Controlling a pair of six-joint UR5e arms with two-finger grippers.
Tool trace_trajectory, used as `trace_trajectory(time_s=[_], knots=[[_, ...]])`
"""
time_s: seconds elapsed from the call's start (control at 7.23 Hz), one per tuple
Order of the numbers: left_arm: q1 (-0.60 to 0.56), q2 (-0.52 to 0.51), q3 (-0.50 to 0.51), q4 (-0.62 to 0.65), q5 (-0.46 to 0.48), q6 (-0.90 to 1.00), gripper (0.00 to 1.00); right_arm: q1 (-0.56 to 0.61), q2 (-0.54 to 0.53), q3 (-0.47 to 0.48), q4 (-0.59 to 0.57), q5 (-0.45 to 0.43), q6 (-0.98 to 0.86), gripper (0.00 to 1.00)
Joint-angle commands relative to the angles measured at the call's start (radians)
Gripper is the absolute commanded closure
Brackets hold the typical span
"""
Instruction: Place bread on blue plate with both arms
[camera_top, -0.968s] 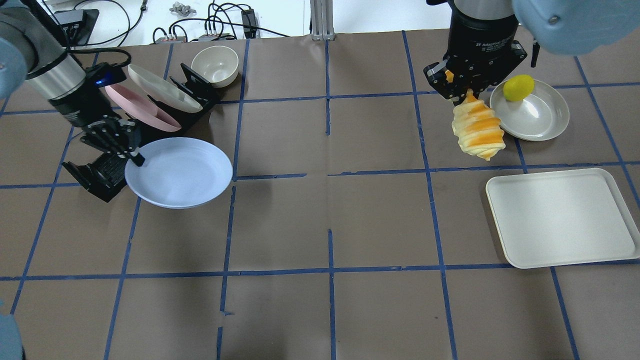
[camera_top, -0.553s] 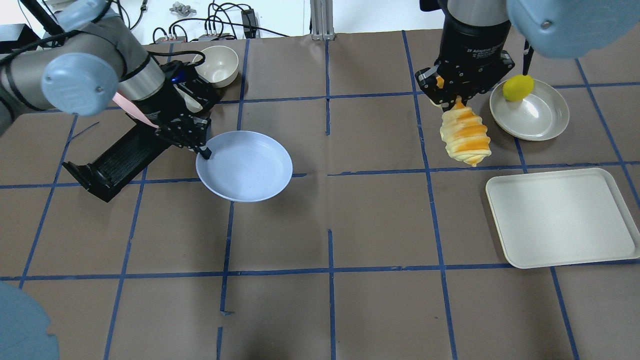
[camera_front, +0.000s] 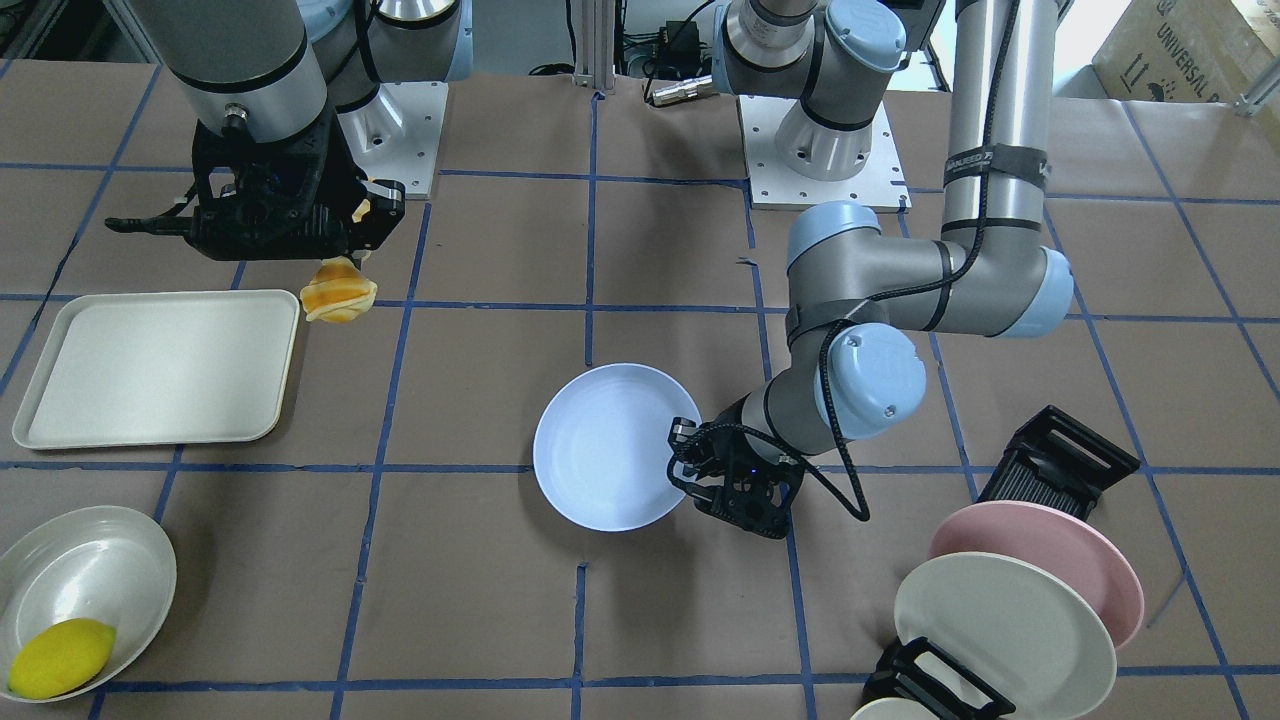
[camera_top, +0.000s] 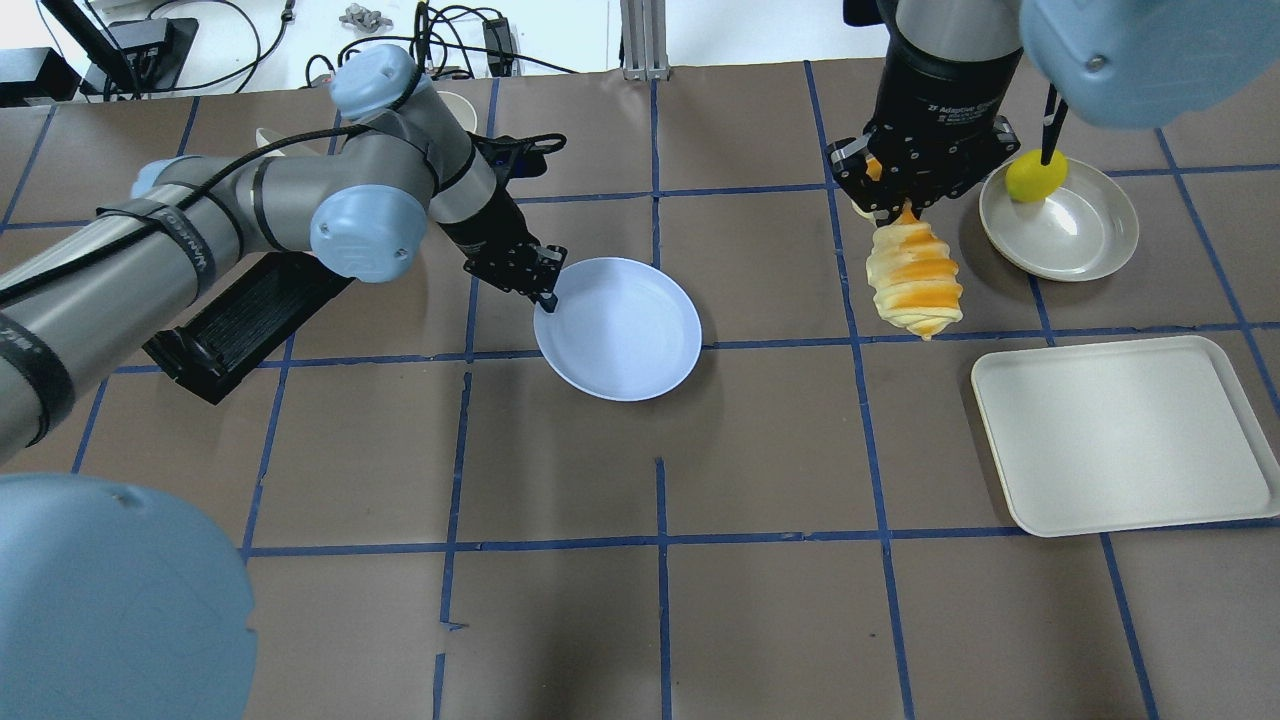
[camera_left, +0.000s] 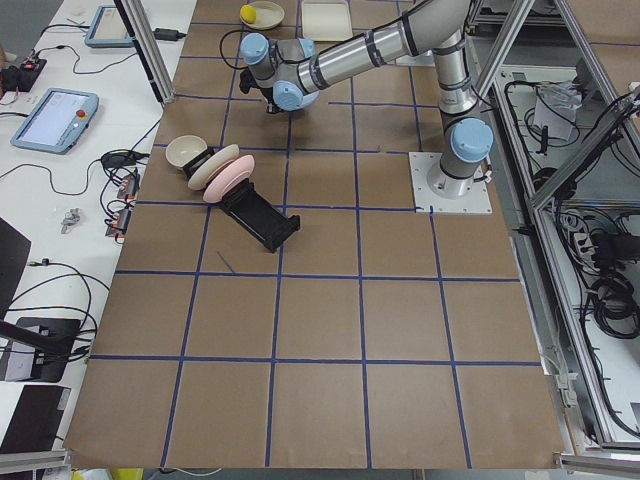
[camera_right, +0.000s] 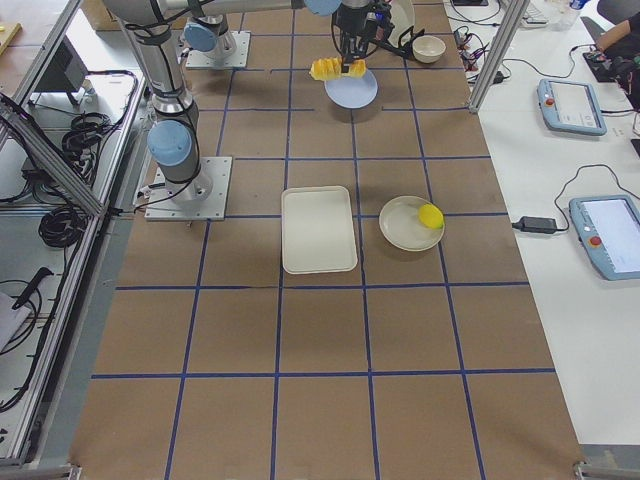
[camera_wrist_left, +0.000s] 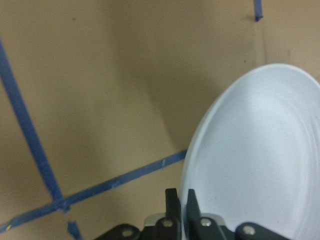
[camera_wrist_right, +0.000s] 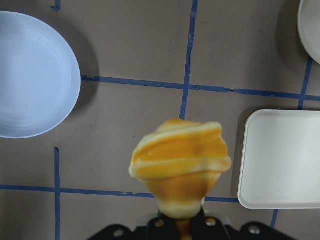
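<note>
The blue plate (camera_top: 618, 328) is near the table's middle, held by its left rim, and also shows in the front view (camera_front: 605, 445). My left gripper (camera_top: 545, 295) is shut on that rim; the left wrist view shows the fingers (camera_wrist_left: 172, 200) pinching the plate's edge (camera_wrist_left: 260, 160). The bread (camera_top: 912, 280), golden-orange with cream stripes, hangs lengthwise from my right gripper (camera_top: 905, 200), which is shut on its top end above the table. The bread is to the right of the plate, apart from it. In the right wrist view the bread (camera_wrist_right: 180, 160) hangs below, with the plate (camera_wrist_right: 30, 75) at the upper left.
A cream tray (camera_top: 1125, 435) lies at the right. A grey bowl (camera_top: 1075, 250) with a yellow lemon (camera_top: 1035, 175) sits behind it. A black dish rack (camera_top: 240, 320) at the left holds a pink plate (camera_front: 1040, 560) and a cream-white plate (camera_front: 1000, 630).
My left arm has carried the blue plate rightwards from beside the rack to near the table's middle. My right gripper has moved the hanging bread a little to the left.
</note>
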Motion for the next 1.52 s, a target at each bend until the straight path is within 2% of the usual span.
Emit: trace_trajectory(time_s=[0.0, 0.14, 0.28, 0.41, 0.55, 0.83, 1.11, 1.38], knots=[[-0.021, -0.032, 0.002, 0.061, -0.008, -0.034, 0.69, 0.004, -0.003, 0.043, -0.004, 0.005, 0.008, 0.97], [-0.022, -0.040, 0.001, 0.148, -0.007, -0.083, 0.25, 0.009, 0.001, 0.080, -0.101, 0.003, 0.017, 0.97], [-0.008, -0.016, 0.019, 0.176, 0.003, -0.114, 0.01, 0.015, 0.022, 0.138, -0.224, 0.005, 0.034, 0.97], [0.002, 0.024, 0.016, 0.149, 0.044, -0.116, 0.00, 0.032, 0.038, 0.181, -0.306, 0.003, 0.036, 0.97], [0.027, 0.102, 0.025, 0.033, 0.190, -0.113, 0.00, 0.061, 0.100, 0.200, -0.414, 0.000, 0.036, 0.97], [0.128, 0.272, 0.031, -0.200, 0.250, -0.102, 0.00, 0.180, 0.246, 0.165, -0.556, -0.013, 0.084, 0.97], [0.150, 0.395, 0.039, -0.352, 0.370, -0.104, 0.00, 0.223, 0.410, 0.053, -0.593, -0.018, 0.135, 0.97], [0.141, 0.467, 0.067, -0.457, 0.362, -0.116, 0.00, 0.268, 0.519, -0.053, -0.587, -0.029, 0.161, 0.97]])
